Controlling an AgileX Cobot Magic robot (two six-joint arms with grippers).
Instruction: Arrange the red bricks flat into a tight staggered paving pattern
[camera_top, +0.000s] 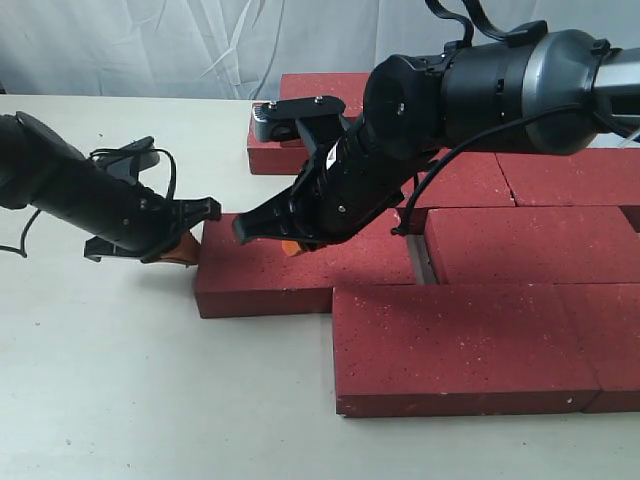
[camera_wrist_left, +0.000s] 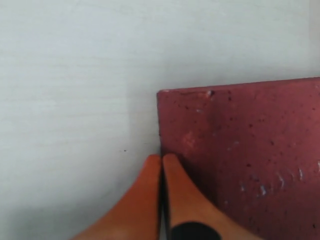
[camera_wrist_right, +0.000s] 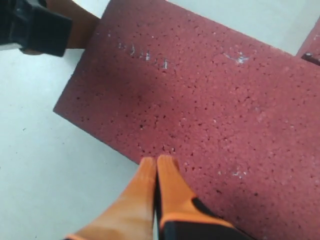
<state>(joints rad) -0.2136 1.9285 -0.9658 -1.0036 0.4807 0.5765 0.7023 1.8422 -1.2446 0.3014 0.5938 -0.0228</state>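
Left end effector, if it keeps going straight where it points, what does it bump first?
The leftmost red brick: the shut left end effector aims at its short end, seemingly touching it now.

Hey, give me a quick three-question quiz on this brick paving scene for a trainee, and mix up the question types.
1. True or false: the left gripper is shut, its tips at one end of the leftmost brick.
2. The right gripper is: A) open over bare table; B) shut, tips over that same brick; C) lifting a brick clear of the table.
3. Fill in: between that brick and the neighbour brick in its row there is a visible ____.
Key: 1 true; 2 B; 3 gap.
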